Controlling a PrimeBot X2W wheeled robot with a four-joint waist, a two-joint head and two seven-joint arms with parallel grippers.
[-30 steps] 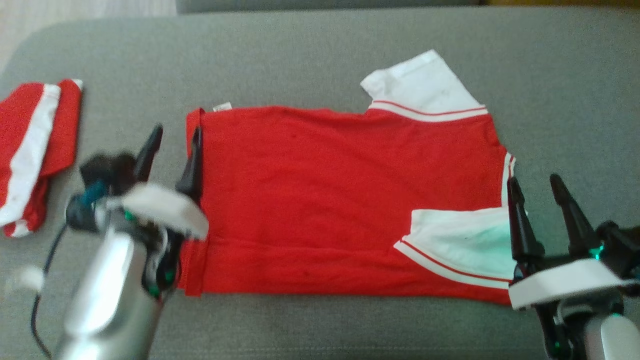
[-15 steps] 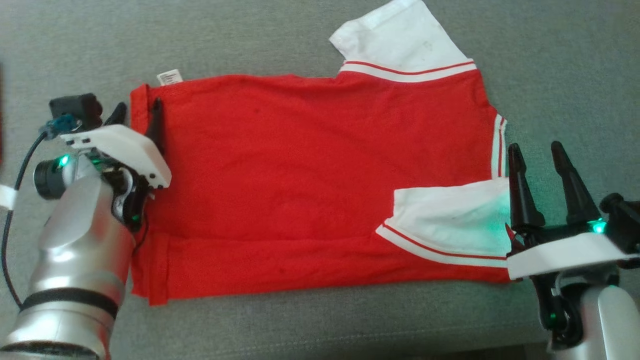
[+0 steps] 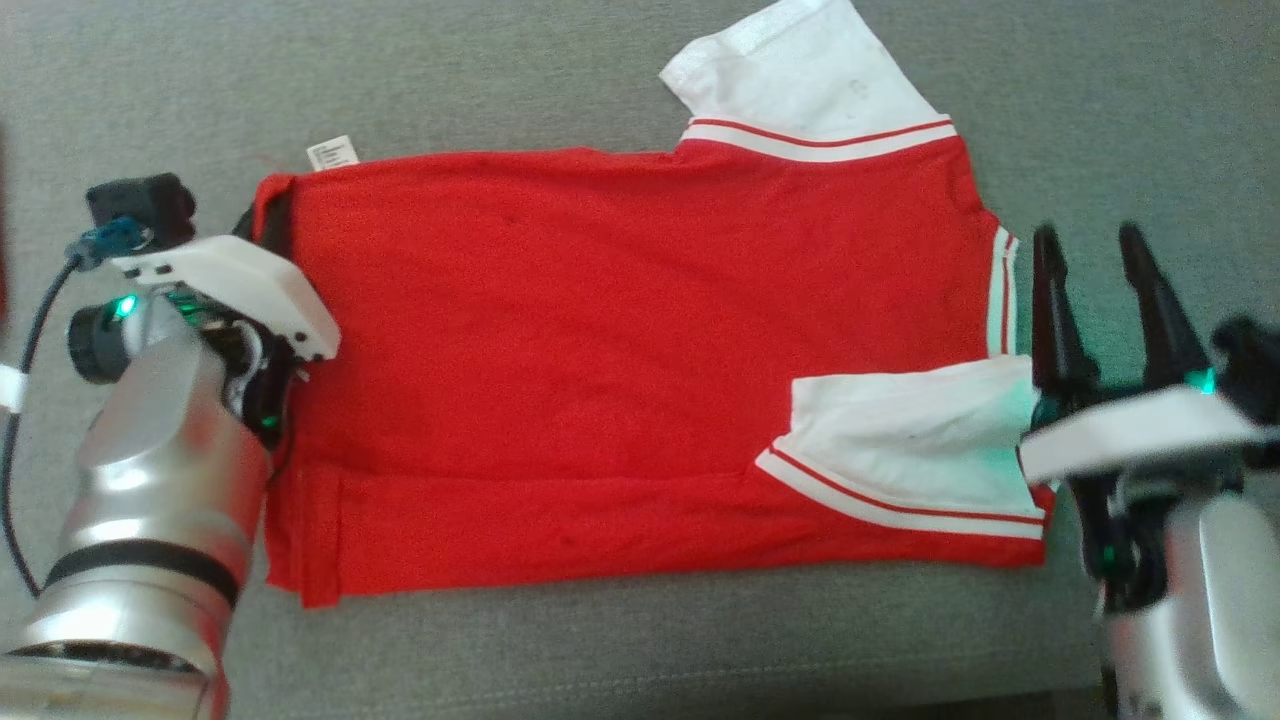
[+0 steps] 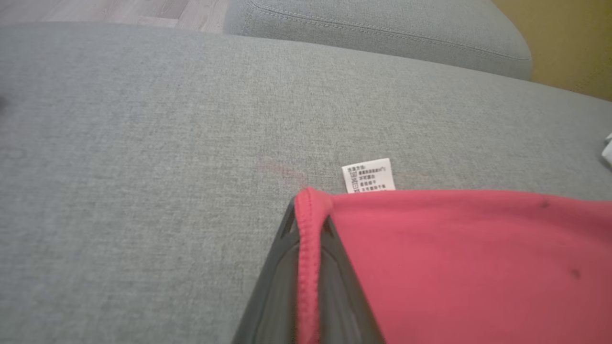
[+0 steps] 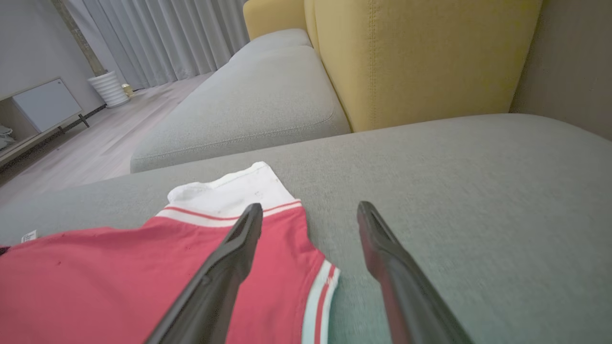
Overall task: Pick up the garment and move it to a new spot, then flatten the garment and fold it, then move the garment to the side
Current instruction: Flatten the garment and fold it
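My left gripper (image 4: 310,217) is clamped on the garment (image 3: 620,330). In the left wrist view its 2 dark fingers pinch the stitched red hem between them, at the far corner just beside the white care label (image 3: 332,153). My right gripper (image 3: 1090,240) has its 2 fingers spread apart and holds nothing. It sits at the opposite end of the garment, by the striped edge; in the right wrist view 1 finger lies in line with the red cloth and the other with bare cushion, and I cannot tell whether either touches. The garment is a red shirt with white sleeves and red-and-white striped trim, lying flat with its hem toward my left arm. The far sleeve (image 3: 800,80) sticks out away from me, while the near sleeve (image 3: 900,440) is folded in over the red body. A long crease runs along the near side, and a few small dark specks mark the cloth. It all rests on a wide grey fabric seat cushion (image 3: 500,70). Beyond that stand a mustard-yellow backrest (image 5: 420,57) and a second grey cushion (image 5: 248,105). Farther off I see pale wood flooring (image 5: 95,143), grey curtains (image 5: 158,33), a white ribbed pot (image 5: 109,88) and a low cabinet (image 5: 45,102).
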